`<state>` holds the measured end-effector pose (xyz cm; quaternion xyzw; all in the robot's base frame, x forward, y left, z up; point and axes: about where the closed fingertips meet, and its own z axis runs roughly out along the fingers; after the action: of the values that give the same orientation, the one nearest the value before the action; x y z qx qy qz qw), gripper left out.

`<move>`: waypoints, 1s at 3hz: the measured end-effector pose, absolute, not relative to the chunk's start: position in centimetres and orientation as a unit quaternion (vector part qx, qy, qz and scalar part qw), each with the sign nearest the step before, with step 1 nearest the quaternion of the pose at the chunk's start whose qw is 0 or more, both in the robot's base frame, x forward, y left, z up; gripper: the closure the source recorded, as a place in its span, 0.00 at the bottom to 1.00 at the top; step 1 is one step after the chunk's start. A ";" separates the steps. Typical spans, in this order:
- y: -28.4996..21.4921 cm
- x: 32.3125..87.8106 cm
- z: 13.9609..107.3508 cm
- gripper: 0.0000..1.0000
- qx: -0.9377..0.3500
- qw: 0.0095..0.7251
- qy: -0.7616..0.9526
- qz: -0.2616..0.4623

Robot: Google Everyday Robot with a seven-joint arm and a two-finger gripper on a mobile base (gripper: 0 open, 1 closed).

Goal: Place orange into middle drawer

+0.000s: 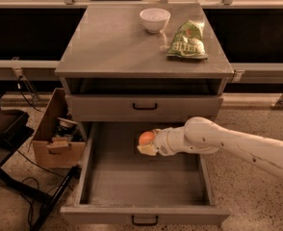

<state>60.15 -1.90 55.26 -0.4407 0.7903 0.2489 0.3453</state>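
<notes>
1. Camera view, looking down on the front of a grey cabinet [64, 71]. Its top surface [112, 42] carries a white bowl [154, 19] at the back centre. A green snack bag [188, 41] lies flat to the bowl's right, near it but not touching.
2. Below the top there is an open dark slot, then a closed grey drawer front [189, 107] with a small black handle at its centre.
3. The middle drawer [146, 213], the bottommost one, is pulled fully out toward the camera. It is a wide, deep grey tray with a black handle [145, 221] on its front edge.
4. A white arm [228, 146] comes in from the right edge and crosses the drawer's right wall, pointing left.
5. The gripper [145, 144] is above the rear part of the open drawer, just below the closed drawer front and roughly at centre width.
6. The fingers [146, 150] are pale and pinch the orange [146, 137]. One finger shows beneath the fruit.
7. The orange is held in the air over the back of the drawer tray and does not rest on its floor.
8. To the cabinet's left, an open cardboard box [50, 153] with odds and ends inside stands on the speckled floor [257, 124], just beside the drawer's left wall.
9. Black cables [28, 184] trail across the floor further left.
</notes>
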 end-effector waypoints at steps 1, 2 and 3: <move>-1.9 60.2 55.3 1.00 -0.441 0.345 0.790 0.249; -0.2 59.3 50.9 1.00 -0.434 0.313 0.797 0.280; 2.3 57.8 43.6 1.00 -0.421 0.258 0.804 0.330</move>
<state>57.76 2.29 43.64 -0.4211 0.8044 0.3303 0.2580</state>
